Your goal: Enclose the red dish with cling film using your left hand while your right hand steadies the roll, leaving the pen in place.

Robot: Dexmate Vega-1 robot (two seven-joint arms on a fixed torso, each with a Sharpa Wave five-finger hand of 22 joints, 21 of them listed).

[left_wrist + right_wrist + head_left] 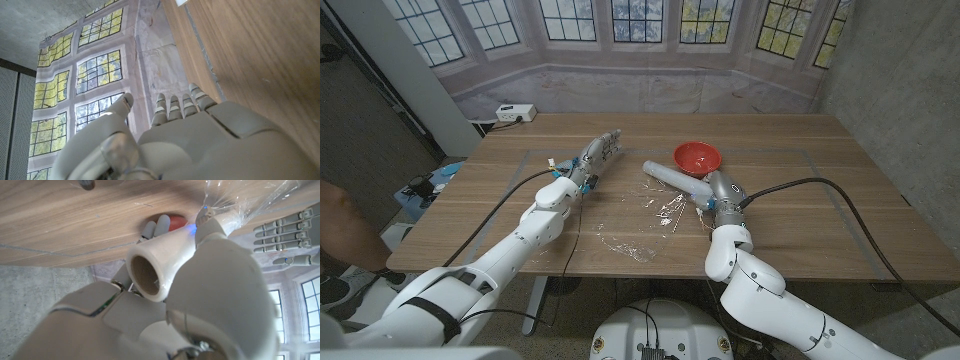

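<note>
Left hand: the left hand is reaching out over the wooden table, fingers stretched forward and side by side, thumb apart, grasping nothing. In the left wrist view the left hand is showing its palm side, with the fingers extended and no object between them and the thumb.

Right hand: the right hand is grasping the roll of cling film at the end nearest its wrist. In the right wrist view the right hand is wrapping around the roll, whose open cardboard core is facing the camera, with the fingertips curling over its far side.

Roll: it is held at a slant above the table, running from the right hand's grasp out toward the left hand, its free end well apart from the left hand's fingers.

Red dish: the red dish is sitting uncovered on the table just beyond the right hand, close beside the roll on its far side. In the right wrist view a sliver of the red dish is peeking out past the fingertips.

Cling film: a loose piece of cling film is lying crumpled on the table just beside the right hand, on the side toward the left arm; another clear scrap is lying nearer the table's front edge, between the two forearms. In the right wrist view cling film is trailing off the roll next to the thumb.
</note>
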